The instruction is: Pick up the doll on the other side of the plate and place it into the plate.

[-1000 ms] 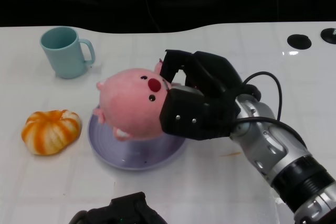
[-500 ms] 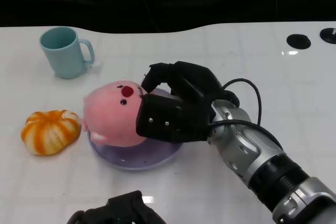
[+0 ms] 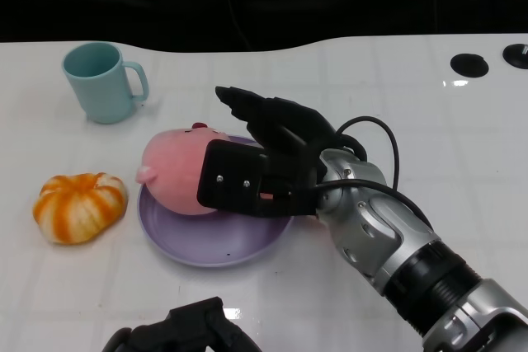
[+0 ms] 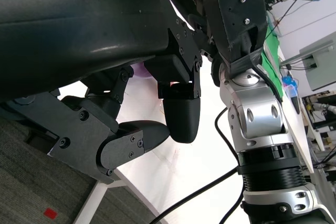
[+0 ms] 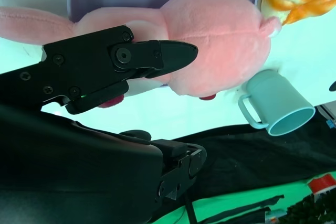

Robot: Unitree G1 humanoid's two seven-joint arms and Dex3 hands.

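In the head view, a round lavender plate point(image 3: 216, 246) sits at the centre-left of the frame on the white table point(image 3: 396, 96). The pink plush doll with a small red nose point(image 3: 177, 172) lies on the plate's upper-left part, its rounded body overhanging the left rim a little and one small pink ear or paw pointing left.

The right hand point(image 3: 257, 158) reaches in from the lower right on its silver forearm point(image 3: 388, 241) and lies against the doll's right side. Its fingers point(image 3: 264, 113) stretch out toward the upper left, above and beyond the doll rather than wrapped around it — the hand looks opened. The right wrist view agrees: one black finger point(image 5: 157, 56) lies across the pink plush, the others stand apart near the bottom of that frame, and nothing is pinched between them.

The left hand point(image 3: 186, 334) shows only as a black shape at the bottom edge of the head view, well apart from the plate. In the left wrist view its fingers point(image 4: 178, 119) curl inward with nothing visible in them.

A pale teal ceramic mug with a handle point(image 3: 103, 82) stands upright at the upper left of the head view. An orange-and-white striped pumpkin-shaped soft toy point(image 3: 80, 206) lies at the left — just beside the plate's left rim, apart from the doll.
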